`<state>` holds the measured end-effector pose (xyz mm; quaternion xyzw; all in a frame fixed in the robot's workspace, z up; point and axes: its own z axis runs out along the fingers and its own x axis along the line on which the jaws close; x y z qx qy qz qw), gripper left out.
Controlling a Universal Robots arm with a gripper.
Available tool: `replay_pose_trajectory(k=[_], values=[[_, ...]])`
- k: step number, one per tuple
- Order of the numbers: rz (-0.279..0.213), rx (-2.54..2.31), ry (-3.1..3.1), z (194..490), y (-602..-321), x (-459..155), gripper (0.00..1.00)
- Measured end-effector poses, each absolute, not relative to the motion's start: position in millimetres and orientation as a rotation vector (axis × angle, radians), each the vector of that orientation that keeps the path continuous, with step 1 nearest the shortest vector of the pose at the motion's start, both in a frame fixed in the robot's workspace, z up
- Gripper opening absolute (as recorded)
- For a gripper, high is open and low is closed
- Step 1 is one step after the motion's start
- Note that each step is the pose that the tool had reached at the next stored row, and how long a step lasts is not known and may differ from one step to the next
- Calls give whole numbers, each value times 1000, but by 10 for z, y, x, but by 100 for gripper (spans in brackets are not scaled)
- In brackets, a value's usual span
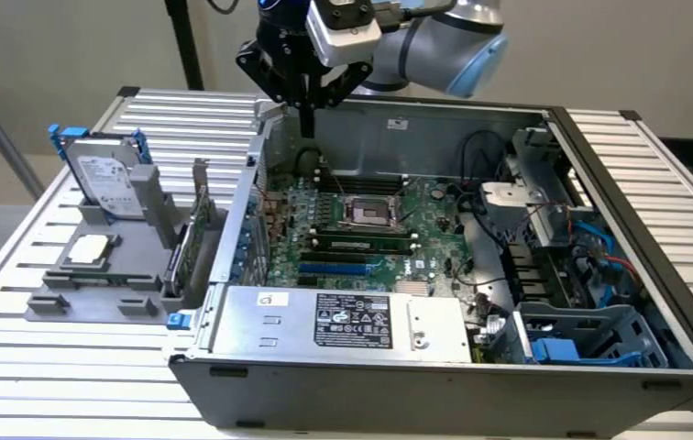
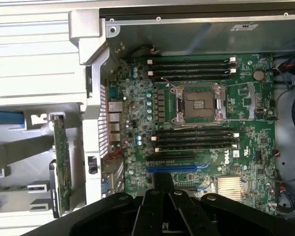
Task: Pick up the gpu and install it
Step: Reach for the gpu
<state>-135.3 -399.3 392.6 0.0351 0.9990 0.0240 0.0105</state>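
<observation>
Overhead, the black two-fingered gripper point(image 1: 307, 108) hangs with its fingers pressed together and nothing between them. In the exterior view it sits at about eleven o'clock over the open grey metal computer case point(image 1: 445, 390), above the green motherboard point(image 1: 433, 220). The gpu point(image 1: 196, 240), a thin dark green card with a silver bracket, stands on edge in the grey plastic holder point(image 1: 90, 304). It is outside the case, at nine o'clock from the motherboard, just beside the case wall and well apart from the gripper.
</observation>
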Motion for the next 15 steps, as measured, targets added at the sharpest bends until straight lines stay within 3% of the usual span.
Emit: replay_pose_trajectory(k=[15], values=[[75,109,3118,3917,-4131,-2034,11]])
